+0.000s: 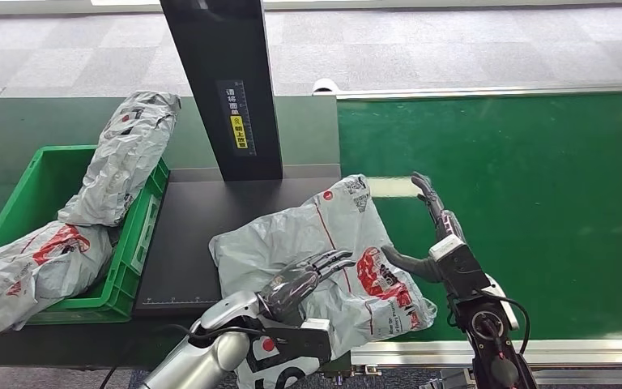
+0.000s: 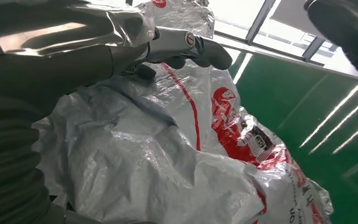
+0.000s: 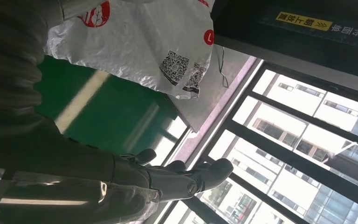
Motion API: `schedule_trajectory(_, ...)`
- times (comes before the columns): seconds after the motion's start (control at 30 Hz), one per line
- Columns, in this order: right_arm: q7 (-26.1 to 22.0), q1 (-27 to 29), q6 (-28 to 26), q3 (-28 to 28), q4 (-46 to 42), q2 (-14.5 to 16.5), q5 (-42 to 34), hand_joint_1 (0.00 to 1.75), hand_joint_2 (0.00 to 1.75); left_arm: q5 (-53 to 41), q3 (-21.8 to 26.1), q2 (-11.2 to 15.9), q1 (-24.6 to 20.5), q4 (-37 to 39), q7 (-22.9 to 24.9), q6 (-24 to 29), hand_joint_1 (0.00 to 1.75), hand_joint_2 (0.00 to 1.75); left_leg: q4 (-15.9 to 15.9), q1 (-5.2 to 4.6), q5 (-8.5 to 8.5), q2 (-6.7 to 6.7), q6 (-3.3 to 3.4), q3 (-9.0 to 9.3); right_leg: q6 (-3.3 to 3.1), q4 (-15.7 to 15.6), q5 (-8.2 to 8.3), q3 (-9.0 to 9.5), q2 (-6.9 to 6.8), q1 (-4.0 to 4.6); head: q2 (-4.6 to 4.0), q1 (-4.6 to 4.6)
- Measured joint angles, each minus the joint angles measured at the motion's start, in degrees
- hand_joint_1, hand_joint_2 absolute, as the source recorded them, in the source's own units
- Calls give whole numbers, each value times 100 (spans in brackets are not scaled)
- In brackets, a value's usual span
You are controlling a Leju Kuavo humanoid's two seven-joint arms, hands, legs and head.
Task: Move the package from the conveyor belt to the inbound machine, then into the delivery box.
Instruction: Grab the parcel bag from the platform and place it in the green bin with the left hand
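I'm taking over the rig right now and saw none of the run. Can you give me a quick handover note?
Left robot hand: resting on the package, fingers spread, no grip.
Right robot hand: open, beside the package's belt-side edge.
The package lies across the black inbound machine platform, partly overhanging the green conveyor belt.
Two other packages sit in and on the green delivery box.
Done: package mostly off the belt.
Left: seat it fully on the platform, then move it to the box.

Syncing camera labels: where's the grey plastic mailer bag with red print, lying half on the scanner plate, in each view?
Head view: grey plastic mailer bag, lower centre.
Left wrist view: the bag spans the middle.
Right wrist view: its QR-code corner, at the top.
Shared landmark: green conveyor belt.
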Motion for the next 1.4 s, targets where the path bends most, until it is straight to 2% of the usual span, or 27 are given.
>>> schedule_trajectory(0.13,-2,52,-1,-57,-39,19,40,0,175,-118,-12,-1,-101,240,273,-22,0,175,0,0,0,0,0,0,0,0,0,0,0,0,0,-1)
schedule_trajectory(0.3,-4,75,1,-121,-63,55,124,0,175,-752,-72,-29,-329,704,1370,345,0,175,-1,0,0,1,0,5,0,0,0,6,0,0,0,-1)
schedule_trajectory(0.4,-4,74,9,-137,-63,91,177,0,175,-1016,-97,-91,-455,985,1770,462,0,175,-3,0,-2,1,1,22,0,-1,0,27,0,0,0,-1)
schedule_trajectory(0.93,-7,59,24,-172,-63,177,238,0,175,-1191,-55,-231,-653,1443,1899,497,1,175,-8,0,34,2,3,44,-4,-6,43,59,0,0,0,0)
schedule_trajectory(0.97,-7,51,28,-171,-62,184,245,0,175,-1219,-33,-237,-648,1444,1874,497,24,175,-8,0,35,2,2,44,-4,-6,44,59,0,0,0,0)
schedule_trajectory(1.07,-7,21,29,-169,-60,198,251,0,175,-1270,36,-246,-615,1443,1700,487,152,175,-8,0,38,2,2,44,-4,-6,48,59,0,0,0,0)
schedule_trajectory(1.1,-7,10,29,-169,-60,200,251,0,175,-1280,57,-246,-599,1441,1633,491,173,175,-8,0,39,2,2,44,-4,-6,49,59,0,0,0,0)
schedule_trajectory(1.3,-6,-20,29,-168,-58,209,246,0,175,-1328,122,-244,-484,1385,1429,678,175,175,-8,0,39,0,3,41,-4,-6,49,59,-2,0,0,0)
schedule_trajectory(1.4,-8,-26,28,-167,-58,210,236,0,175,-1201,199,-240,-419,1314,1126,797,175,175,-8,0,40,1,3,41,-3,-6,50,57,-1,0,0,1)
